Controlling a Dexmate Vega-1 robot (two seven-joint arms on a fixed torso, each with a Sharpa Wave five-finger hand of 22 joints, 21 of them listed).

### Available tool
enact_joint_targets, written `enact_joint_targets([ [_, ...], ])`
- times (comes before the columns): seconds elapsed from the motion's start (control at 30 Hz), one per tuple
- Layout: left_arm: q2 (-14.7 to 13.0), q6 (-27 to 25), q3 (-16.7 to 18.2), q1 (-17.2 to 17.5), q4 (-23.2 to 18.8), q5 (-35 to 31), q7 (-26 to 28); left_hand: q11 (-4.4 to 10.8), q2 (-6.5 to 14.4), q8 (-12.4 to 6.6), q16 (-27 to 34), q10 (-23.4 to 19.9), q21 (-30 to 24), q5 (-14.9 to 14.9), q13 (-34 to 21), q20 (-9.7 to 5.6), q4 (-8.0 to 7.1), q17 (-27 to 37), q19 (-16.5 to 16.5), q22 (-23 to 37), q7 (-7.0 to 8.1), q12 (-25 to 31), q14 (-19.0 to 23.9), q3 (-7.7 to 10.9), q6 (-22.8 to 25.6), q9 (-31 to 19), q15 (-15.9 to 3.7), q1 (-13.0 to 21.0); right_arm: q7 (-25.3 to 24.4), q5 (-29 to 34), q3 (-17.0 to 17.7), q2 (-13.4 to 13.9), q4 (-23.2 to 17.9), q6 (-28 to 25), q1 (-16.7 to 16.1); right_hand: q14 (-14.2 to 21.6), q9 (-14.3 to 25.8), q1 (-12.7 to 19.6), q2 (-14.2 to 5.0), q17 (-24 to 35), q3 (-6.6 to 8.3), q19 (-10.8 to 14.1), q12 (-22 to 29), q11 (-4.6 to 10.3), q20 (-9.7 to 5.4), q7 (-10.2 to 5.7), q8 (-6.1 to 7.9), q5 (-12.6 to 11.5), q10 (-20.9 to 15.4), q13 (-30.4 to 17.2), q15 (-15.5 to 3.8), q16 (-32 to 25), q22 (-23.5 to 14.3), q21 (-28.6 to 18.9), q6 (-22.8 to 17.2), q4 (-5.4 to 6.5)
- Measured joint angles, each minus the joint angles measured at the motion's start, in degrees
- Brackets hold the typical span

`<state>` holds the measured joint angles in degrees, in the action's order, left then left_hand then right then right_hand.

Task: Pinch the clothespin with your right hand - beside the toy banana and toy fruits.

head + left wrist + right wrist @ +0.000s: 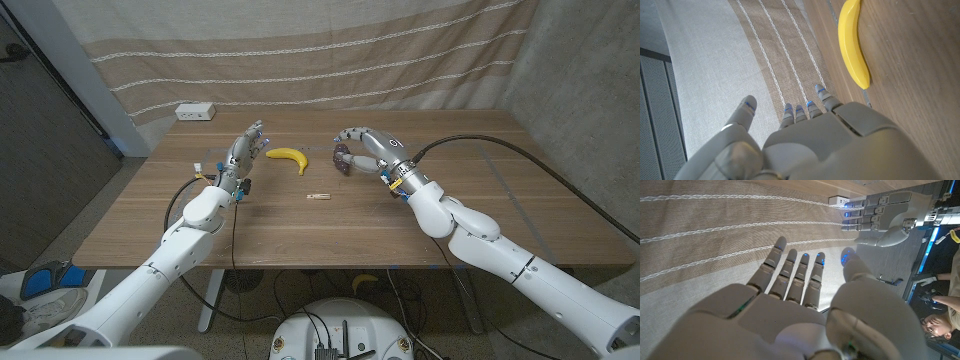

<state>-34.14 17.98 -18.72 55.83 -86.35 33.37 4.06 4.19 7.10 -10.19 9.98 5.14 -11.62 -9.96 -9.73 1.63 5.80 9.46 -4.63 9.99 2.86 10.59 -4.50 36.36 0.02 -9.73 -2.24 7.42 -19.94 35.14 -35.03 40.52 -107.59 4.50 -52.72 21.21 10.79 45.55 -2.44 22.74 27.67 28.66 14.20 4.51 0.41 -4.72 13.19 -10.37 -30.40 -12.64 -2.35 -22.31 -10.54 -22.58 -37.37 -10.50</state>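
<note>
Right hand [364, 148]: raised over the table's far middle, fingers loosely curved and apart, holding nothing.
Clothespin [318, 196]: flat on the wooden table [480, 200], nearer than and left of that hand, untouched.
Toy banana [289, 157]: farther, left of the clothespin.
Toy fruits [343, 160]: dark cluster beneath the right hand.
Left hand [240, 155]: fingers spread, empty, left of the banana.

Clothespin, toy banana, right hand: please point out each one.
clothespin [318, 196], head view, middle of its body
toy banana [289, 156], head view, middle of its curve
right hand [364, 146], head view, back of the hand

wooden table [520, 210] — toy banana [289, 157], clothespin [318, 196], toy fruits [343, 160]
</note>
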Motion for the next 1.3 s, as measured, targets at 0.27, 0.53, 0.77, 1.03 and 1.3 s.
enact_joint_targets([
  [0.27,-0.01,-0.09,0.00,0.04,-0.09,-0.07,0.10,0.00,0.00,0.00,0.00,0.00,0.00,0.00,0.00,0.25,0.09,0.00,-0.25,0.00,0.00,0.00,0.00,-0.09,0.00,0.00,0.00,0.00,0.91,-0.52,-0.57,-0.21,1.00,0.21,0.55,0.00,0.00,-0.01,-0.01,0.27,-0.15,0.00,0.00,0.00,0.00,0.00,0.00,0.00,0.00,-0.30,0.00,-0.31,0.00,0.00,0.01,0.15],
  [0.53,-0.04,-0.35,0.00,0.08,-0.34,-0.16,0.28,0.00,0.00,0.00,0.00,0.00,0.00,0.00,0.00,0.31,0.24,0.00,-0.31,0.00,0.20,0.00,0.00,-0.24,0.20,0.00,0.00,0.00,1.70,-0.94,-1.16,-0.44,1.91,0.35,1.15,0.00,0.00,-0.59,-0.60,0.53,-0.31,0.00,0.00,0.00,0.00,0.10,0.00,0.00,0.00,-0.31,0.00,-0.48,0.00,0.00,-0.50,0.31],
  [0.77,-0.07,-0.59,-0.01,0.19,-0.55,-0.21,0.47,0.00,-0.17,0.00,0.00,0.00,0.00,0.00,0.00,0.31,0.24,0.00,-0.31,0.00,0.20,0.00,0.00,-0.24,0.20,0.00,0.00,0.17,2.45,-1.22,-1.75,-0.50,2.74,0.58,1.68,0.00,0.00,0.61,-0.74,0.77,-0.31,-0.01,0.00,0.00,0.00,-0.11,0.00,-0.01,0.00,-0.31,0.00,-0.48,0.00,0.00,-0.71,0.31],
  [1.03,-0.14,-0.66,-0.05,0.24,-0.75,-0.34,0.53,0.00,-0.16,0.00,0.00,0.00,0.00,0.00,0.00,0.31,0.24,0.00,-0.31,0.00,0.20,0.00,0.00,-0.24,0.20,0.00,0.00,0.16,2.88,-1.25,-2.33,-0.53,3.31,0.65,2.01,0.00,0.00,0.61,-0.74,0.79,-0.55,0.31,0.00,0.00,-0.32,-0.11,0.00,-0.01,0.00,-0.30,0.00,-0.80,0.01,0.00,-0.71,0.55],
  [1.3,-0.21,-0.67,-0.05,0.44,-1.06,-0.37,0.58,0.00,-0.16,0.00,0.00,0.00,0.00,0.00,0.00,0.31,0.48,0.00,-0.31,0.00,0.20,0.00,0.00,-0.48,0.20,0.00,0.00,0.16,3.11,-0.83,-2.96,-0.66,3.70,0.56,2.21,-0.01,0.00,2.20,-0.37,0.79,-0.78,0.32,-0.01,0.42,-0.32,-0.42,0.00,-0.01,-0.41,-0.30,0.00,-0.80,0.01,0.00,-1.02,0.30],
])
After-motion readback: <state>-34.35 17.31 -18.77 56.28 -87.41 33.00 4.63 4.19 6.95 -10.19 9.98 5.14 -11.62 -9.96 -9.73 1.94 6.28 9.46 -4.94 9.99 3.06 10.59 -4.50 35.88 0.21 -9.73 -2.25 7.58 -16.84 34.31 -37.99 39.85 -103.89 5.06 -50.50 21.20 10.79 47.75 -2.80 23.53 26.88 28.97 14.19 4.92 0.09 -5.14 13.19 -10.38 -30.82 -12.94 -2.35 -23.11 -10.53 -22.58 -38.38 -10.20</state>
